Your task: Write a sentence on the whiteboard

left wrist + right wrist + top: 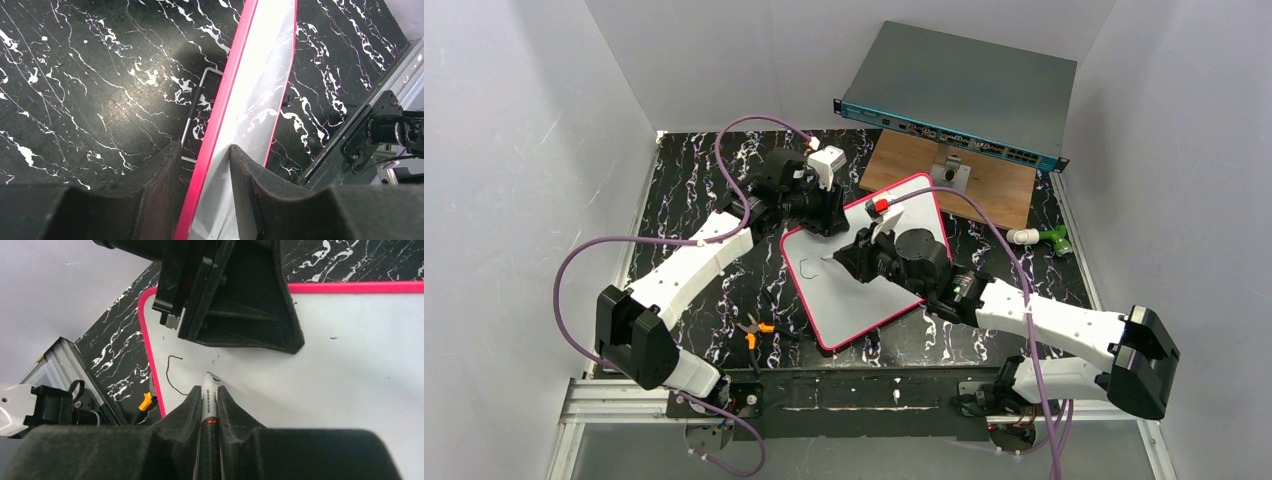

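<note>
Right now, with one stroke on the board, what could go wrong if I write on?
The left fingers pinch only the pink edge of the whiteboard, so marker pressure could shift it and skew the line. They also sit close to the marker tip, so the arms might bump. The marker could slide back between the right fingers.

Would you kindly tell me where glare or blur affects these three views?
Top external: even light, sharp, soft shadows. Left wrist: the pink-framed white whiteboard glares and mirrors the black marbled tabletop; the near fingers look soft. Right wrist: crisp black marker stroke, blurred foreground.
</note>
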